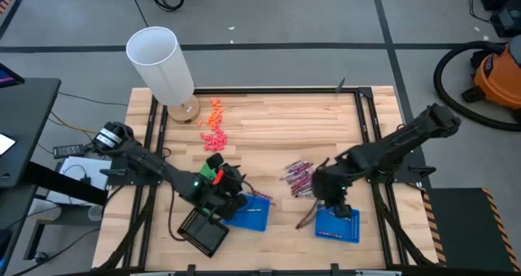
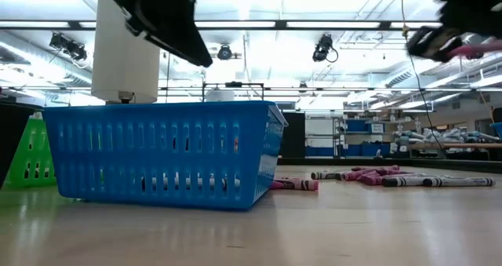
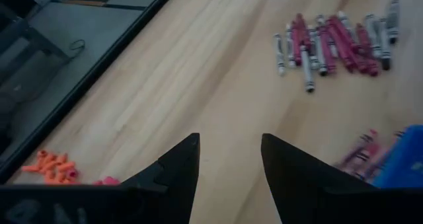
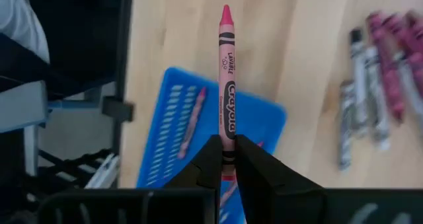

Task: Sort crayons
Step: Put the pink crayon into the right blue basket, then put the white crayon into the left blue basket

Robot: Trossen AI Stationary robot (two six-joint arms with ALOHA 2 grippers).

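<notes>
The right gripper [image 4: 227, 159] is pinching a pinkish-red crayon [image 4: 227, 78] above a blue tray [image 4: 173, 125] with another crayon lying inside, while the loose crayons [image 1: 297, 177] are lying mid-table. The left gripper [image 3: 230, 159] is hovering with fingers apart beside the other blue tray [image 1: 251, 213], holding nothing.

The pink crayon [image 4: 227, 85] carries the brand name "Crayola" in dark letters, printed along its paper wrapper. Above this there is a smaller line of text on the same wrapper, but it is too small to read surely. No other text is readable.
</notes>
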